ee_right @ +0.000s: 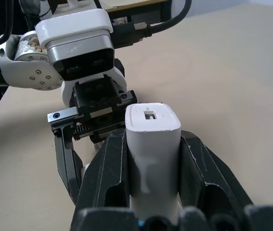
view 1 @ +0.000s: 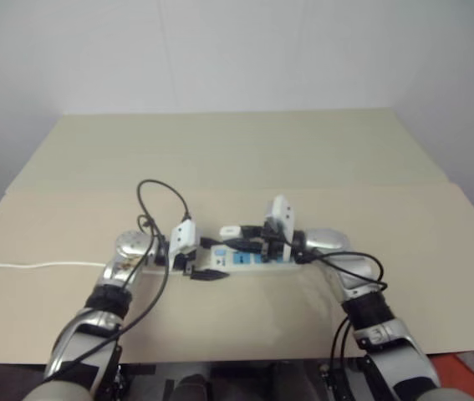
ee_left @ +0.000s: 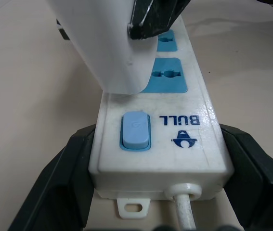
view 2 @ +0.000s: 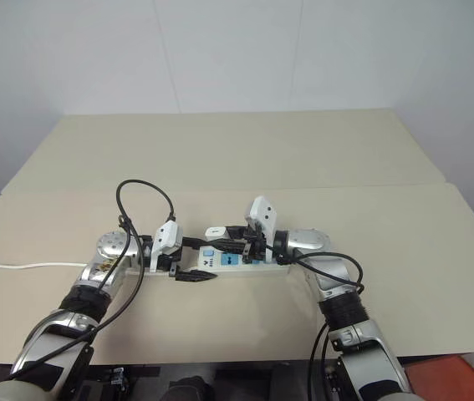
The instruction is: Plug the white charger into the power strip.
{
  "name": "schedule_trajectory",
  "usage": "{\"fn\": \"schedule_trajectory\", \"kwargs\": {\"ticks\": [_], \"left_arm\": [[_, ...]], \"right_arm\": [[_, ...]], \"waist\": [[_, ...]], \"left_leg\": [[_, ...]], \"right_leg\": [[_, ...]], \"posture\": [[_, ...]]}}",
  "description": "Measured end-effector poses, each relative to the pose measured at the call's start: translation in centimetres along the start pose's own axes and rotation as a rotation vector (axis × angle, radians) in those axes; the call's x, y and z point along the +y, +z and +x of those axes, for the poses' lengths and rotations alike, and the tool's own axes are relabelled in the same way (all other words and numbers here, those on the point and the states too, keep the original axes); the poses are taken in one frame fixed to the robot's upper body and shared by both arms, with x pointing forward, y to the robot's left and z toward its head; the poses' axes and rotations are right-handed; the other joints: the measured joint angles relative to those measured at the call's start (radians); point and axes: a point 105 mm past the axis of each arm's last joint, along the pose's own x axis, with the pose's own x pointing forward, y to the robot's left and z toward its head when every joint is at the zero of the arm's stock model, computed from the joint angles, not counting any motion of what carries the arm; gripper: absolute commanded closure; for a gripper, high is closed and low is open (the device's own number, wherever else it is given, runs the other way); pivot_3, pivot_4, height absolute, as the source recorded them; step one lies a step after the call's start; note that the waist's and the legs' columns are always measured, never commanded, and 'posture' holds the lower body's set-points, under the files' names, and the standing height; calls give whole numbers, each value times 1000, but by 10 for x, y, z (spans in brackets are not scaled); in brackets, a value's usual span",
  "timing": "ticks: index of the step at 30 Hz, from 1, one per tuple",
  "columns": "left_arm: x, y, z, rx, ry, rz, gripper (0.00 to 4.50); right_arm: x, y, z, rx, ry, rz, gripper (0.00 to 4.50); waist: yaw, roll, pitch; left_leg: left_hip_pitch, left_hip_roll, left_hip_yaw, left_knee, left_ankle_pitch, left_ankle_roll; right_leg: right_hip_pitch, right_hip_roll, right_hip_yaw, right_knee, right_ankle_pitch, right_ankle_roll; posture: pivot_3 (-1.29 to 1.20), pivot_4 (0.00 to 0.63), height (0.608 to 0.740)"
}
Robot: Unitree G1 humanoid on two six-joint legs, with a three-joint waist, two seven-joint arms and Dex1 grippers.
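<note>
right gripper (ee_right: 153,159) pinches the white charger (ee_right: 153,132) by its flat sides; left gripper (ee_left: 158,159) clamps the power strip (ee_left: 175,130); both look rigid, light, smooth.

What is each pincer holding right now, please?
Left pincer: closed on the power strip.
Right pincer: closed on the white charger.
</note>
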Motion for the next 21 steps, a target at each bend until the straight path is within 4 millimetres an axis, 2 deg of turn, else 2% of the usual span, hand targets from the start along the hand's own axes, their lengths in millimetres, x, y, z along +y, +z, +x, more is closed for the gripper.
{"fn": "schedule_trajectory", "kwargs": {"ticks": [6, 12, 21], "left_arm": [[-6, 0, 3, -4, -9, 6, 1230], [-9, -1, 6, 1, -18, 0, 1230], [-11, -1, 10, 5, -17, 4, 1230]], "right_arm": [[4, -12, -12, 21, 22, -49, 3419], [6, -17, -16, 33, 51, -78, 3419], [4, -22, -23, 45, 83, -106, 3419]], "waist": [[3, -1, -1], [7, -1, -1], [16, -2, -2]], "left_leg": [[2, 0, 0, -1, 0, 1], [10, 1, 0, -2, -1, 2], [14, 0, 0, -2, -1, 2]], "right_leg": [[2, 0, 0, -1, 0, 0], [12, 0, 0, -4, 0, 0], [17, 0, -1, -5, 0, 0]], "posture": [[0, 150, 740], [0, 150, 740], [0, 150, 740]]}}
